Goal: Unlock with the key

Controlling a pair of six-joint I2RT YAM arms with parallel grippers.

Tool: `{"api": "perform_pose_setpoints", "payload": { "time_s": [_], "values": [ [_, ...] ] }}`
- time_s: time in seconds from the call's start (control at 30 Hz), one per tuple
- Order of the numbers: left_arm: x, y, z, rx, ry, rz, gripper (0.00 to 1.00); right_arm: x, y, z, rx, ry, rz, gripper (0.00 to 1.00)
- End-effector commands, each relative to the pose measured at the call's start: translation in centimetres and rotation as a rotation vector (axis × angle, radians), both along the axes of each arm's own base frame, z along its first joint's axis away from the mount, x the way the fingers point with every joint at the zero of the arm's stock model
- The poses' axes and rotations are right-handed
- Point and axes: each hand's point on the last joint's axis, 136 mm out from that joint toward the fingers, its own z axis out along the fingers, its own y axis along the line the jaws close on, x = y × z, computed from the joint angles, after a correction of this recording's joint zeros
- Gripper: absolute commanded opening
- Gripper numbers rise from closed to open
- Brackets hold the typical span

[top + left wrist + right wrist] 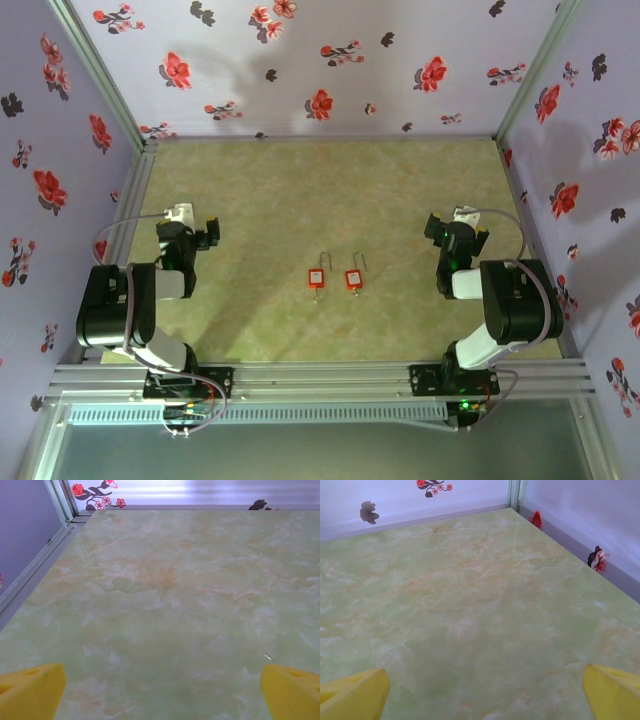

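Left padlock (317, 277) and right padlock (352, 279) lie shackles toward far wall (320, 60)

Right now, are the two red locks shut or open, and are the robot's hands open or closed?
Left padlock: lying flat on the table, untouched; too small to tell if it is locked.
Right padlock: lying flat beside the first, not touching it, untouched; lock state also too small to tell.
Left gripper: open, holding nothing.
Right gripper: open, holding nothing.
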Motion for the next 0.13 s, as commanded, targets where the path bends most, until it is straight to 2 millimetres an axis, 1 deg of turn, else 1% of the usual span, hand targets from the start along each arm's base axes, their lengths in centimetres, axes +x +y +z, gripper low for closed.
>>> {"api": "perform_pose_setpoints", "payload": {
  "time_s": [0.0,0.1],
  "values": [
    [-0.07,0.1,0.15,-0.008,-0.005,0.0,1.0,-0.02,-0.33,0.06,0.008,-0.005,-0.015,0.99],
    [-0.06,0.08,0.19,-0.009,-0.006,-0.001,1.0,-0.11,-0.34,0.16,0.005,-0.013,-0.014,0.99]
  ]
}}
